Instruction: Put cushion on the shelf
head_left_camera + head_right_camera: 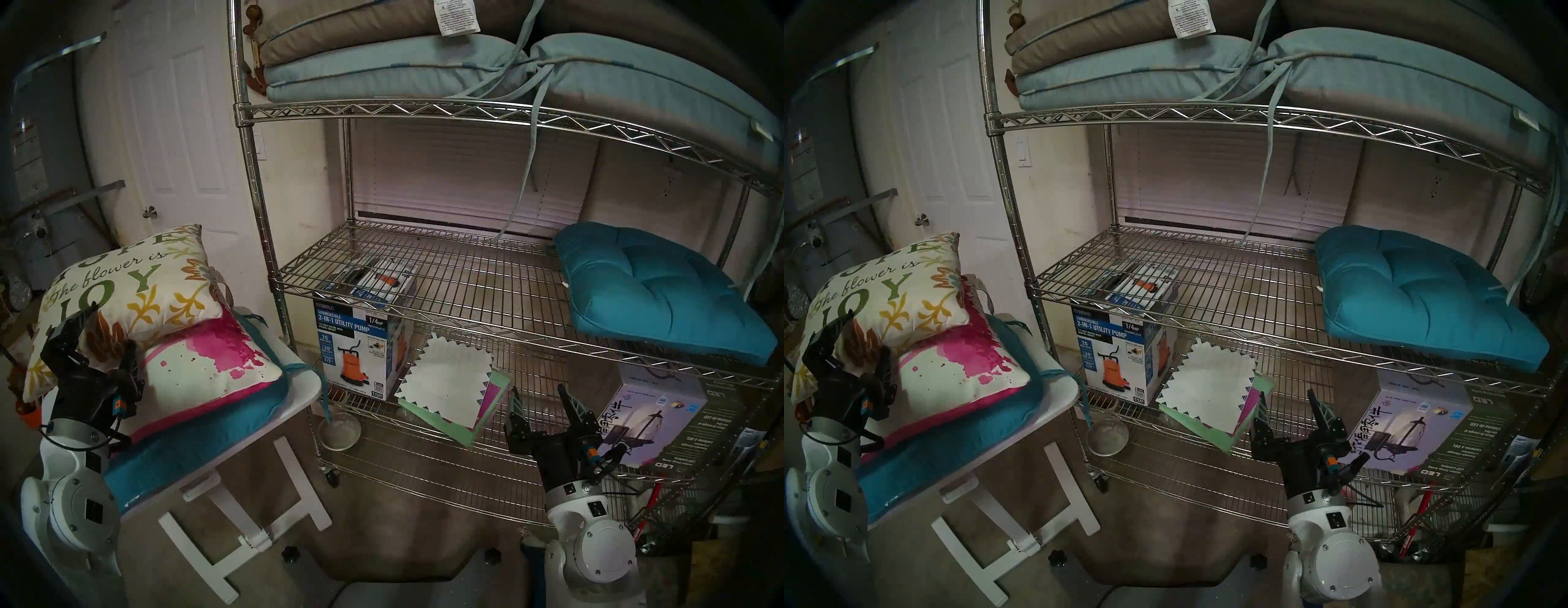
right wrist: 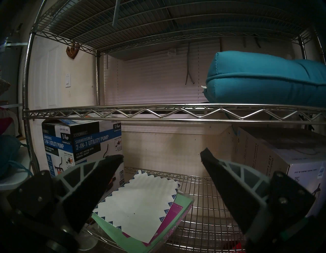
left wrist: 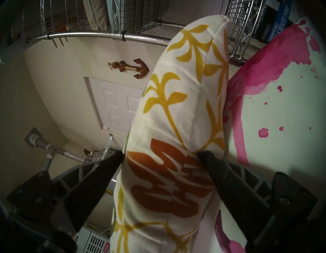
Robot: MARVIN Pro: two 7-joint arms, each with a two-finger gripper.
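The left gripper [image 3: 159, 153], jaws spread wide, straddles the cream floral-print throw cushion [image 3: 178, 113], both fingertips [image 3: 202, 155] touching it, while the right gripper [image 2: 161, 156] gapes empty before the chrome wire shelf [image 2: 158, 113].

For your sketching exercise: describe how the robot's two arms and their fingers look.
Both arms have white rounded joint housings with grey round caps and small black square markings. The left gripper and right gripper are black, with tapered, grey-ribbed fingers, thin black cables and a small orange-and-blue connector.
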